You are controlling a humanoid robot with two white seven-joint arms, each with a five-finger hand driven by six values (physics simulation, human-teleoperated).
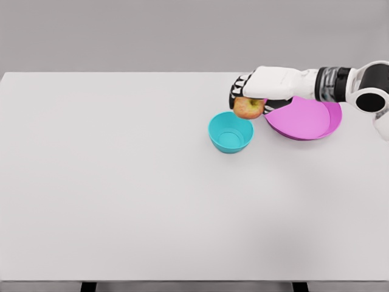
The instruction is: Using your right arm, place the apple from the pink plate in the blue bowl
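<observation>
Here the right hand (248,92) has its fingers curled over the top of the apple (248,107), which hangs beneath the palm, clear of the pink plate (307,120) behind the hand and just short of the blue bowl (230,132) below and ahead of the fingertips. The overhand grip probably leaves the fruit's underside free, so opening the fingers would drop it straight in. On the bench (121,194): one apple, one plate, one bowl.

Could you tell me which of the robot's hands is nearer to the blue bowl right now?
Right. The right hand holds the apple just above the blue bowl's far right rim; the left hand is out of view.
</observation>
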